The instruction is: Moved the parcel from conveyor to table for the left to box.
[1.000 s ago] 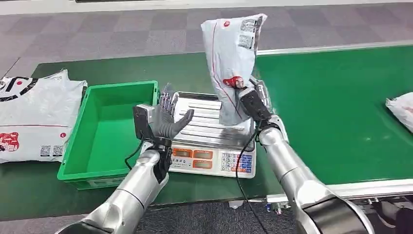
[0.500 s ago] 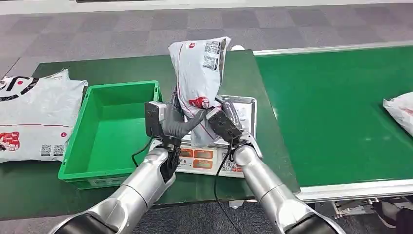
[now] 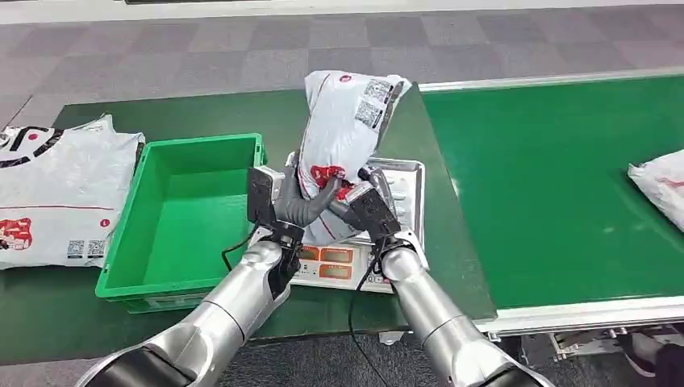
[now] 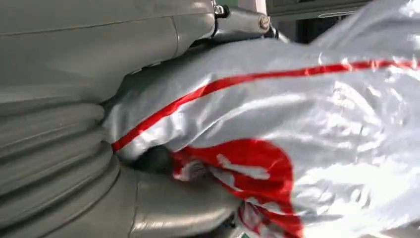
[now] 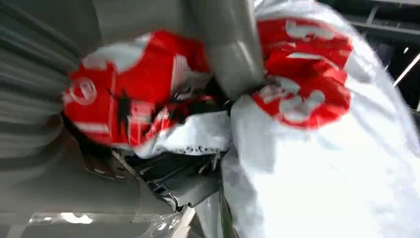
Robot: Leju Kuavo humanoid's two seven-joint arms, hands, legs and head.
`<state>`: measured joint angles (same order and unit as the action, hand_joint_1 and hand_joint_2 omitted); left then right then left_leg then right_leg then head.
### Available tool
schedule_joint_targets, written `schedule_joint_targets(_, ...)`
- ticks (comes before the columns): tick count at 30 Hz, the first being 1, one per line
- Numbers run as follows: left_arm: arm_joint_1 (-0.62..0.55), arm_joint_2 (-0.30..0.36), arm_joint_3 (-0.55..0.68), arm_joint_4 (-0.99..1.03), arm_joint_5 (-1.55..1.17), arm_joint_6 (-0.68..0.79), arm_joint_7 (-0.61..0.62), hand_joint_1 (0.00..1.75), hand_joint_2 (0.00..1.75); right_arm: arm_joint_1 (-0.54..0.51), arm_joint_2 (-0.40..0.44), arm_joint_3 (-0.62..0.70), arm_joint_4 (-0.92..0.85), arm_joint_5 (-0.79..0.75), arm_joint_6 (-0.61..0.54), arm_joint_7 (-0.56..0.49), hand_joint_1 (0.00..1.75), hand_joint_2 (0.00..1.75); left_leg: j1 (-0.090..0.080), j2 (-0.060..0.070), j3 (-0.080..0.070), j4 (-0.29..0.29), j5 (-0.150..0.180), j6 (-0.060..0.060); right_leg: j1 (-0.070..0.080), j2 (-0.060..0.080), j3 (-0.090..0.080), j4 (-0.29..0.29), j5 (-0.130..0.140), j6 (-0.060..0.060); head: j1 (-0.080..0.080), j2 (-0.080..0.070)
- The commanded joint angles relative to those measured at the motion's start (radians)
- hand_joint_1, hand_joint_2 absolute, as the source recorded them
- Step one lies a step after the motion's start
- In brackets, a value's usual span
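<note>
- Parcel [image 3: 343,145]: white poly mailer with red print, held upright over the weighing scale [image 3: 403,181], its lower end between both hands, its top leaning toward the conveyor [image 3: 556,185].
- Right hand [image 3: 364,205]: fingers wrapped on the bag's lower right side; the right wrist view shows a thick thumb [image 5: 233,54] pressed across bunched red-printed film, but it is letting go.
- Left hand [image 3: 300,201]: pressed against the bag's lower left; the left wrist view shows its thumb [image 4: 183,210] under the film with the bag lying in the palm. Looks like a hold, mid hand-over.
- Green bin [image 3: 137,266]: sits just beside the scale on the robot's left, open side up.
- Handling judgement: soft, floppy, probably light; film is glossy so likely slippery; creases wherever squeezed.
- Grip advice: take it low where the film bunches around the contents, not at the loose top flap.
- Risk: bag could slump or slide out when one hand lets go.
- Other mailers: one [image 3: 56,193] lying left of the bin, one [image 3: 661,181] on the conveyor's far right.
</note>
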<state>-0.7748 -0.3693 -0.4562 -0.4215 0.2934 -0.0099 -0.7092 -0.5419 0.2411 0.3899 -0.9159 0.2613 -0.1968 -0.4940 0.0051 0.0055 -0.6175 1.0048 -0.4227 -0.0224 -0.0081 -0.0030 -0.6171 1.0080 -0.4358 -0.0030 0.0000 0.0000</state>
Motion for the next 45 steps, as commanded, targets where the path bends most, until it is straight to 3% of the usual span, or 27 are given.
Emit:
schedule_joint_targets(1, -0.031, 0.02, -0.077, 0.062, -0.064, -0.014, 0.011, 1.75, 1.75, -0.029, -0.063, -0.097, 0.008, -0.023, -0.057, -0.016, 0.0, 1.75, 0.0, -0.002, 0.003, -0.002, 0.0, 0.001, 0.0, -0.002, 0.004, -0.002, 0.0, 0.0, 0.0, 0.0)
schedule_joint_targets(4, -0.032, 0.02, -0.088, 0.064, -0.084, 0.012, 0.011, 1.75, 1.75, -0.021, -0.109, -0.176, 0.008, -0.051, -0.072, -0.026, 0.0, 1.75, 0.0, -0.004, 0.003, -0.001, 0.0, 0.001, 0.0, -0.004, 0.004, -0.002, -0.001, 0.001, 0.0, 0.0)
schedule_joint_targets(10, -0.033, 0.02, -0.076, 0.068, -0.108, 0.026, 0.011, 1.75, 1.75, -0.024, -0.112, -0.233, 0.026, -0.047, -0.075, -0.04, 0.0, 1.75, -0.001, -0.002, 0.003, -0.001, -0.001, 0.001, -0.001, -0.001, 0.003, -0.002, -0.001, 0.001, 0.0, 0.0)
schedule_joint_targets(15, -0.052, 0.036, -0.036, 0.101, -0.125, 0.049, 0.02, 1.75, 1.75, -0.007, -0.202, -0.319, 0.113, -0.08, -0.111, -0.078, 0.0, 1.75, -0.001, -0.004, 0.004, -0.002, 0.0, 0.001, 0.0, -0.004, 0.005, -0.003, 0.0, 0.001, 0.0, 0.0)
schedule_joint_targets(20, -0.113, 0.082, -0.03, 0.109, -0.178, 0.178, 0.077, 1.75, 1.75, -0.028, -0.261, -0.349, 0.204, -0.034, -0.22, -0.076, 0.0, 1.75, -0.001, -0.004, 0.004, -0.001, 0.0, 0.001, -0.001, -0.004, 0.005, -0.003, 0.0, 0.001, 0.0, 0.0)
schedule_joint_targets(25, -0.13, 0.109, -0.026, 0.097, -0.227, 0.263, 0.112, 1.75, 1.75, -0.061, -0.277, -0.343, 0.261, -0.036, -0.222, -0.064, 0.0, 1.75, -0.001, -0.004, 0.002, 0.0, 0.001, 0.002, -0.001, -0.004, 0.004, -0.002, 0.001, 0.001, 0.0, 0.0)
schedule_joint_targets(29, -0.186, 0.191, -0.012, 0.099, -0.316, 0.434, 0.251, 1.75, 1.75, -0.102, -0.302, -0.317, 0.321, -0.07, -0.16, -0.042, 0.0, 1.75, -0.002, 0.0, 0.001, 0.001, 0.0, 0.002, -0.002, -0.002, 0.001, 0.0, 0.001, 0.001, 0.0, 0.0)
schedule_joint_targets(33, -0.201, 0.296, 0.04, 0.095, -0.325, 0.468, 0.321, 1.75, 1.75, -0.115, -0.291, -0.3, 0.325, -0.074, -0.158, -0.025, 0.0, 1.75, -0.002, 0.002, 0.001, 0.001, 0.0, 0.001, -0.002, 0.001, 0.0, 0.001, 0.001, 0.0, 0.0, 0.0)
schedule_joint_targets(36, -0.193, 0.326, 0.073, 0.085, -0.381, 0.505, 0.372, 1.75, 1.75, -0.077, -0.291, -0.283, 0.259, -0.067, -0.164, 0.013, 0.0, 1.75, -0.001, 0.008, 0.005, -0.002, 0.0, 0.001, -0.001, 0.006, 0.002, -0.002, 0.003, -0.001, 0.0, 0.0)
schedule_joint_targets(45, -0.257, 0.378, 0.151, 0.101, -0.558, 0.506, 0.578, 1.75, 1.75, -0.017, -0.304, -0.298, 0.201, -0.044, -0.176, 0.072, 0.0, 1.75, 0.0, 0.003, 0.002, 0.0, 0.001, 0.001, 0.001, 0.003, 0.001, 0.0, 0.001, 0.0, 0.0, 0.0)
